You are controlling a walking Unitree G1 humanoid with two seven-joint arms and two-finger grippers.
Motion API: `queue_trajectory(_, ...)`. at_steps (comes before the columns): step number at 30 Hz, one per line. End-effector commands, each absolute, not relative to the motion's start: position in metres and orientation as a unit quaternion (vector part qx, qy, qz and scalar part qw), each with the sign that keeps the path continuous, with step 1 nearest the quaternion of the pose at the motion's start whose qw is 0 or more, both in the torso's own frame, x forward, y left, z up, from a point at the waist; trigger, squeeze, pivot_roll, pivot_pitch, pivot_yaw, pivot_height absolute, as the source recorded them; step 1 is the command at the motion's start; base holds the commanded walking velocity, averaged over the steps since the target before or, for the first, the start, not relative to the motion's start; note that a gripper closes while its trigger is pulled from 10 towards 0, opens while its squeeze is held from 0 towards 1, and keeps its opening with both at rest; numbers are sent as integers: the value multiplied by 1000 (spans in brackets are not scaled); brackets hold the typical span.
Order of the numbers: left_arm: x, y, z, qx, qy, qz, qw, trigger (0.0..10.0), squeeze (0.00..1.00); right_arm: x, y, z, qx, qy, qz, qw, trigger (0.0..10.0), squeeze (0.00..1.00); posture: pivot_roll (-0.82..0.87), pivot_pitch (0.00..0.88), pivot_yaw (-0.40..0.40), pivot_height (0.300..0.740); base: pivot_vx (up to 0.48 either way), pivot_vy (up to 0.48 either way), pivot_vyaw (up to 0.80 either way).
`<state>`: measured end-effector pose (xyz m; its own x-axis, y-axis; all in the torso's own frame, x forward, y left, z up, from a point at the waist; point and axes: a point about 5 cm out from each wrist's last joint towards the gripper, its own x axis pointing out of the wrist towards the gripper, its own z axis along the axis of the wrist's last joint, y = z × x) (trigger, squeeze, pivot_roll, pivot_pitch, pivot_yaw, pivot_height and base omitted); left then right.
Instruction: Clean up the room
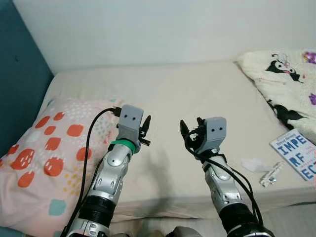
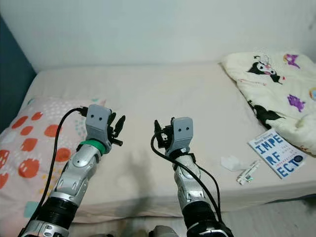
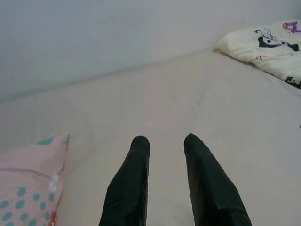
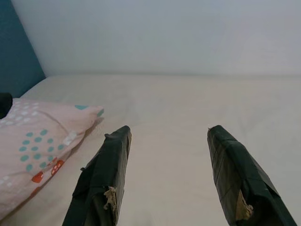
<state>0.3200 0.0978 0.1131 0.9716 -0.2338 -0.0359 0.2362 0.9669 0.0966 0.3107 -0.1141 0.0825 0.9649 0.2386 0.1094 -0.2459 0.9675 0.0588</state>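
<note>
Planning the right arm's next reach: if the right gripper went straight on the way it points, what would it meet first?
Probably the bare beige mattress, then the white wall. The open right gripper has nothing between its fingers; the pink spotted pillow lies off to one side.

1. Bed [image 1: 168, 94] spans the head view; wall behind it at 12 o'clock.
2. Pillow [image 1: 44, 153] on the bed at 9 o'clock, by its left edge.
3. Blanket [image 1: 289, 81] on the bed at 2 o'clock, far right.
4. Book [image 1: 296, 154] at 3 o'clock, near the bed's front edge, before the blanket.
5. Crumpled tissue [image 1: 254, 164] just left of the book; small clip-like item [image 1: 271, 175] between them, slightly nearer.
6. Left gripper [image 1: 146, 129] and right gripper [image 1: 190, 134] over mid-bed, side by side, apart.
</note>
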Motion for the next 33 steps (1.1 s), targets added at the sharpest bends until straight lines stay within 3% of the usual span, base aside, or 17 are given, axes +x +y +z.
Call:
queue_trajectory(1,320,103,106,52,32,-109,992,10000,0,308,-109,78,40,-42,128,990,10000,0,-28,0,39,740,0,330,0)
queue_trajectory(33,321,104,107,51,31,-103,993,10000,0,307,-109,77,40,-41,128,990,10000,0,-30,0,39,740,0,404,0)
